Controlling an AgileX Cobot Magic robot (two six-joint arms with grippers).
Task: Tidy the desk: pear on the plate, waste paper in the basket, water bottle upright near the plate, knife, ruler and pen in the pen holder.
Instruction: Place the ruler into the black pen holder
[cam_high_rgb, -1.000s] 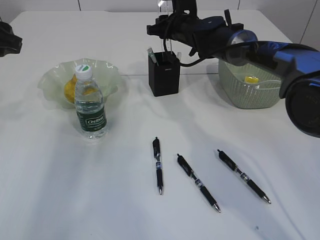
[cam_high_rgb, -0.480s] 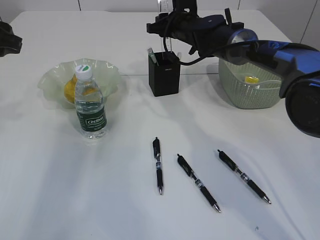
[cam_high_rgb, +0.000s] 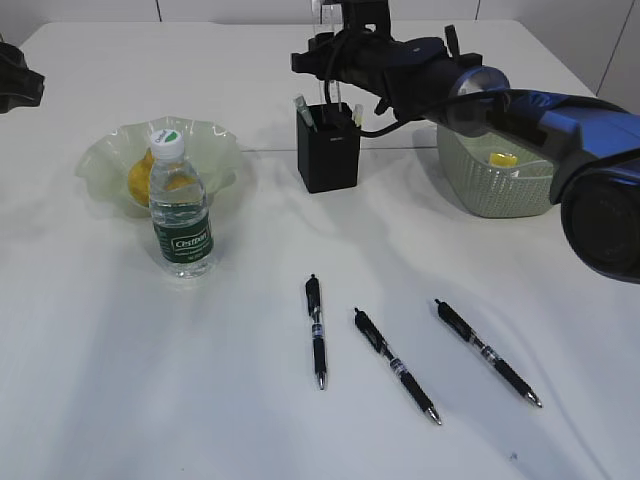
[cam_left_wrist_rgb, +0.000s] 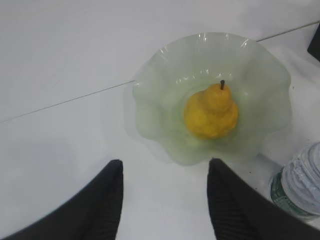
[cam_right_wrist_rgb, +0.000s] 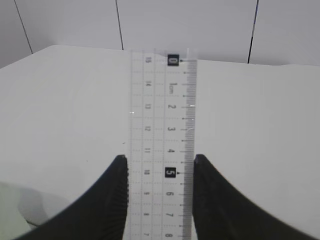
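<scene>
White panelled wall and the plain white desk (cam_high_rgb: 120, 400) fill the background of the right wrist view, where the right gripper (cam_right_wrist_rgb: 159, 170) is clenched on the ruler (cam_right_wrist_rgb: 162, 125): each finger presses one long edge, and the clear strip projects straight out beyond the fingertips. In the exterior view this gripper sits directly above the pen holder (cam_high_rgb: 328, 147), with the ruler standing upright over the opening and other items already leaning inside the cup. Whether the ruler's lower end is inside the cup or just above the rim cannot be told. To complete the insertion well, keep the ruler vertical, centre it over free space in the cup, descend until the lower end is well below the rim, and only then part the fingers; releasing early risks the strip tipping out or striking the rim. Beyond the holder, on the gripper's right, stands the basket (cam_high_rgb: 500, 180) with a yellow scrap of waste paper (cam_high_rgb: 502, 158) in it. The left gripper (cam_left_wrist_rgb: 164, 200) has its fingers spread and grasps nothing; just ahead of its fingertips lies the plate (cam_left_wrist_rgb: 150, 100) with the pear (cam_left_wrist_rgb: 211, 111) on it, and the water bottle (cam_high_rgb: 181, 205) stands upright beside the plate. Three pens (cam_high_rgb: 316, 330) lie on the desk, well apart from both grippers, awaiting collection.
</scene>
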